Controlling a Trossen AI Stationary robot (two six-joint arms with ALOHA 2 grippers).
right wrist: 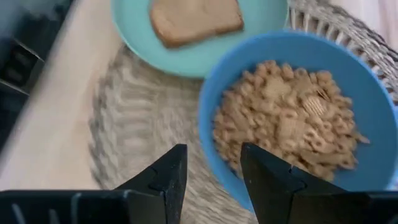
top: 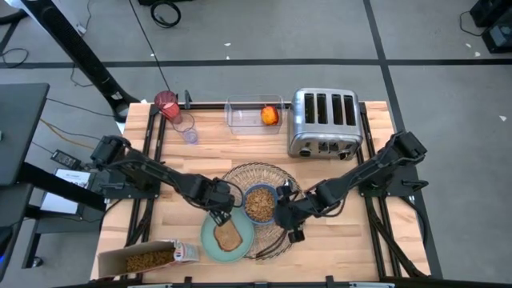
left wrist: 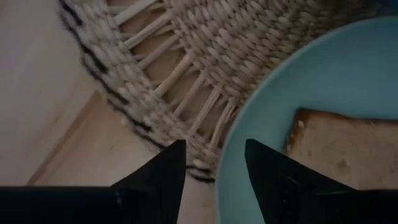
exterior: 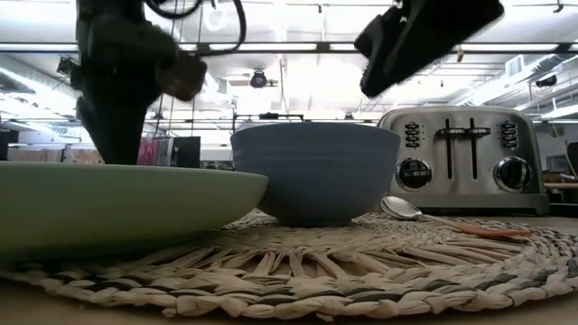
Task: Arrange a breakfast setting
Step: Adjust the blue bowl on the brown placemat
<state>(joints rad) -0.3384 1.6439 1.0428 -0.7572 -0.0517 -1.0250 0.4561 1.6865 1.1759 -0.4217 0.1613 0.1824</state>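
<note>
High view shows you the woven placemat (top: 268, 178) low and centre in the frame, with the blue bowl (top: 259, 203) of cereal on it and the pale green plate (top: 227, 235) overlapping its lower left edge, a slice of toast (top: 228, 235) lying on top. Your left gripper (top: 220, 214) hangs just above the plate's upper rim; its wrist view shows the fingers (left wrist: 163, 177) parted a little and holding nothing, one either side of the rim line. Your right gripper (top: 290, 214) sits just beside the bowl's right edge, fingers (right wrist: 163, 175) likewise apart and empty, held well above the rim. The spoon (exterior: 442, 219) lies on the mat at the right of the low view, before the toaster (top: 323, 122). The fruit (top: 270, 116) rests in a clear tray (top: 254, 114) at upper centre, and the dark red cup (top: 167, 104) stands at upper left beside a clear glass (top: 188, 131). Expect the plate to be stiff, smooth and likely slippery: pinch its rim firmly and keep it level, or the toast may slide. The bowl looks rigid but loaded; grip its wall, not the loose cereal. The mat is flexible and may drag.
</note>
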